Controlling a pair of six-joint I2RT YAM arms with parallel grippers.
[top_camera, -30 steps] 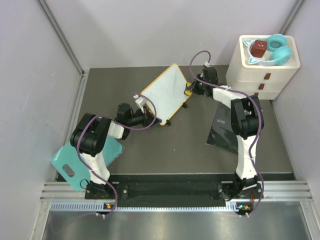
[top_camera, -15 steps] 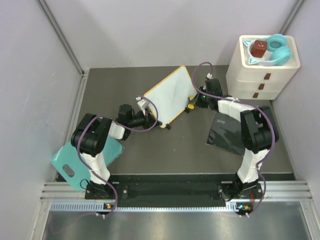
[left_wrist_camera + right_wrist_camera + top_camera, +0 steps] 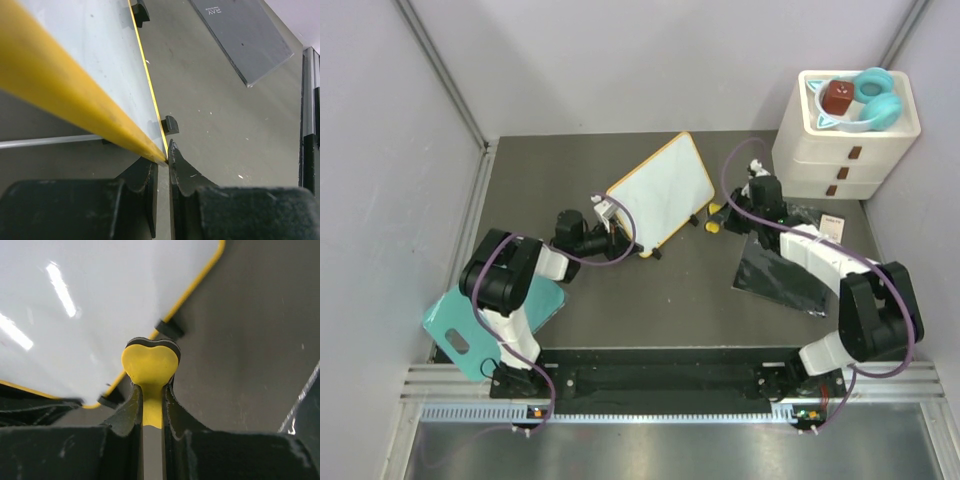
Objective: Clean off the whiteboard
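**Top external view**
- Tabletop [image 3: 670, 290]: dark grey, walled on three sides.
- Whiteboard [image 3: 662, 188]: white face, yellow-orange frame, rounded corners. It lies at centre-rear of the tabletop, turned at an angle between the two arms.
- Left pincer [image 3: 612, 236]: pressed onto the whiteboard's near-left corner.
- Right pincer [image 3: 725, 214]: pinching a small yellow eraser [image 3: 713, 223]. The eraser sits just beside the whiteboard's right-hand corner, off its face.
- Dark sheet [image 3: 780, 270]: flat on the tabletop, right of centre, under the right forearm. It has a white label [image 3: 831, 222] at its far corner.
- Teal cutting board [image 3: 455, 328]: near-left corner, partly under the left arm.
- White drawer unit [image 3: 845, 150]: far-right corner. On top are teal headphones [image 3: 876, 98] and a red-brown block [image 3: 837, 97].

**Left wrist view**
- Left pincer [image 3: 162, 161]: both fingers [image 3: 186, 172] drawn together on the yellow frame at the corner of the whiteboard [image 3: 100, 55].
- Black foot [image 3: 170, 125]: under the board's edge, just beyond the fingertips.
- Dark sheet [image 3: 240, 35]: well apart, at upper right.

**Right wrist view**
- Right pincer [image 3: 151, 390]: closed on the stem of the eraser [image 3: 150, 364]. The eraser has a yellow heart-shaped head with a dark layer behind it.
- Whiteboard [image 3: 95, 305]: glossy white, filling the upper left. Its yellow-framed edge with two black feet runs just behind the eraser head. Whether the eraser touches the frame cannot be told from here.
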